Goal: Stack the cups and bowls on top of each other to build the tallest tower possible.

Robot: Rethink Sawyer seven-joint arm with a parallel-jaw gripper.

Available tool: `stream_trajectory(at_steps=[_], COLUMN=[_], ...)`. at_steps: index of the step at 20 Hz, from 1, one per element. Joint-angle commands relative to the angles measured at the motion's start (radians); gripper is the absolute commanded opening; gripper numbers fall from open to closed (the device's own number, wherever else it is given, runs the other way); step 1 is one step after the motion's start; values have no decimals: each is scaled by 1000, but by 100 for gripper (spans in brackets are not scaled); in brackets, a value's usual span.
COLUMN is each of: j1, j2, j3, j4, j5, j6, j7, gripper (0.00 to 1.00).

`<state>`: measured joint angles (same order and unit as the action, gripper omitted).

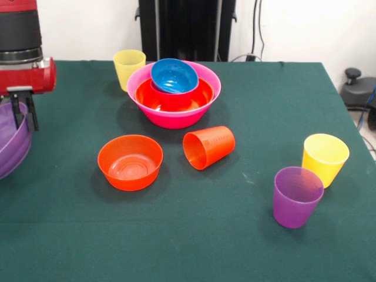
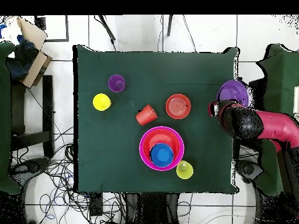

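Note:
My gripper (image 1: 28, 126) hangs at the table's left edge, shut on the rim of the wide purple bowl (image 1: 10, 144), which is tilted; overhead both show at the right edge, gripper (image 2: 215, 108) and bowl (image 2: 235, 91). The tower's big pink bowl (image 1: 174, 116) holds the wide red bowl (image 1: 170, 101) and a tilted blue bowl (image 1: 174, 75); a magenta rim peeks beneath the blue bowl. A small orange bowl (image 1: 130, 161) stands upright. An orange cup (image 1: 209, 147) lies on its side. A yellow cup (image 1: 128, 66) stands behind the tower. Another yellow cup (image 1: 325, 158) and a purple cup (image 1: 297, 197) stand at the right.
The green cloth-covered table (image 1: 194, 247) ends close beside the gripper. A black stand (image 1: 187, 29) rises behind the table. Overhead, cables and a cardboard box (image 2: 30, 55) lie on the floor around the table.

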<state>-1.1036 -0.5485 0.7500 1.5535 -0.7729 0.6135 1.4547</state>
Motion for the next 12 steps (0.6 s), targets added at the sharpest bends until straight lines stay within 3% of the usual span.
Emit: stream_trajectory(at_steps=[1, 4, 12], j1=[38, 40, 93], j2=[-74, -135, -344], j3=[6, 16, 8], j4=[88, 131, 307], j5=[37, 77, 198], j6=[132, 156, 148], j7=[-149, -131, 34], gripper=[0, 0, 0])
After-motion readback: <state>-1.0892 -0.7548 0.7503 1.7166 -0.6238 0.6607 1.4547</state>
